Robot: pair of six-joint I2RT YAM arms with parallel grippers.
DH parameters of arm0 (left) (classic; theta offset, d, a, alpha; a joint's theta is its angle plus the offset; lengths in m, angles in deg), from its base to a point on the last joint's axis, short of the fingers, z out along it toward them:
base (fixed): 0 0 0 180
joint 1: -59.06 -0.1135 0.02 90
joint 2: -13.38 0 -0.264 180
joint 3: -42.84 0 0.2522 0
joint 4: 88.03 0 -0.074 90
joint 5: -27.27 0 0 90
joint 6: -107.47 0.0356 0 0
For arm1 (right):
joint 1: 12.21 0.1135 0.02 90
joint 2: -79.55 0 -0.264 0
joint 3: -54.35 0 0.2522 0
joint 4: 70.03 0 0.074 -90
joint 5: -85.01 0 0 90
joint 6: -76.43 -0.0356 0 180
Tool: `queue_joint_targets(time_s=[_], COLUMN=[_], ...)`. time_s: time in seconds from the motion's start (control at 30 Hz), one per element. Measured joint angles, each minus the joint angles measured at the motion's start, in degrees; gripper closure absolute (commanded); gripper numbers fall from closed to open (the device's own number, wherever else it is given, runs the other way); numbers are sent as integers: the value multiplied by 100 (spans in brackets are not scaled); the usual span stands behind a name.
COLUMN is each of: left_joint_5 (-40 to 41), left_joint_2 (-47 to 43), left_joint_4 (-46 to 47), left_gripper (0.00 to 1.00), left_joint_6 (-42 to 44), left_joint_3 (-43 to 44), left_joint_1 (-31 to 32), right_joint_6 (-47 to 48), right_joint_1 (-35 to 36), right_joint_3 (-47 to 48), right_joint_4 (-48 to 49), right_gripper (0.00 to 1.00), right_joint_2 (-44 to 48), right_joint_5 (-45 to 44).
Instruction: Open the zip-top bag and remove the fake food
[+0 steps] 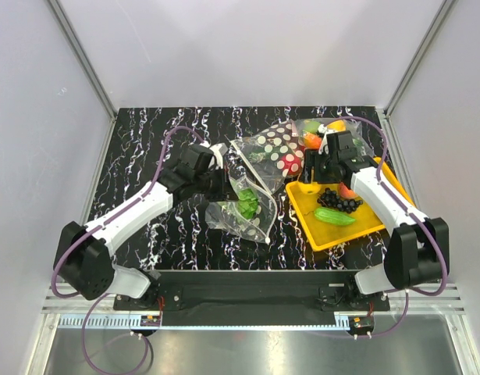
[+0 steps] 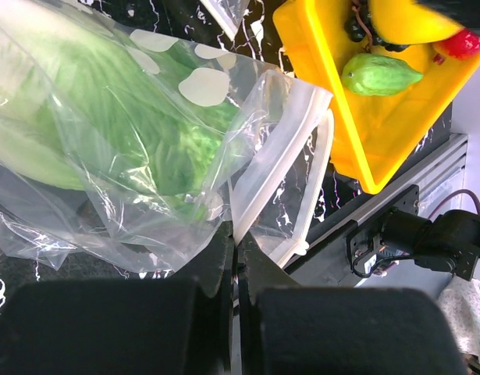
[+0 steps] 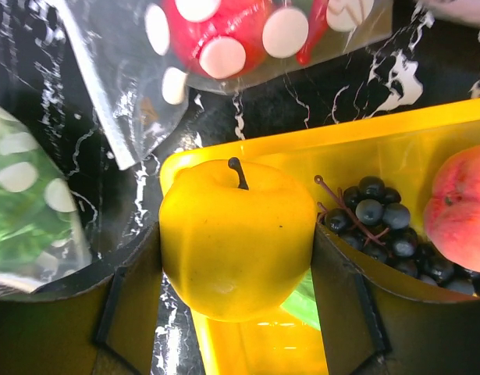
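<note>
The limp, slippery zip-top bag (image 2: 247, 148) is being pinched near its mouth by the left jaws, the hard yellow fruit (image 3: 236, 242) gripped by the right jaws.

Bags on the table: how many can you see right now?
3. The zip-top bag with lettuce is at centre; the polka-dot bag sits just behind it; a clear bag of fruit is far right, beyond the yellow tray. More may be hidden.

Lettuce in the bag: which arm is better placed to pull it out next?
Probably right. The left end effector is shut on the zip-top bag, anchoring it; the right end effector can drop its yellow fruit into the tray.
</note>
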Motion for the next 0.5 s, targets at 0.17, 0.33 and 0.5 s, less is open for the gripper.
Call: queue_joint_targets(time_s=[0.17, 0.33, 0.5], left_joint_5=[-4, -24, -48], left_joint_2=[-66, -66, -57], left_joint_4=[31, 63, 79], left_gripper=[100, 100, 100], left_joint_6=[22, 20, 74], left_joint_3=[-92, -188, -184], left_joint_1=[0, 0, 0], right_joint_6=[-2, -15, -55], right_joint_1=[0, 0, -9], right_joint_3=[28, 31, 31], right_joint_4=[-7, -7, -11], right_gripper=[80, 76, 68], right_joint_2=[-212, -208, -208], right_joint_5=[-9, -66, -79])
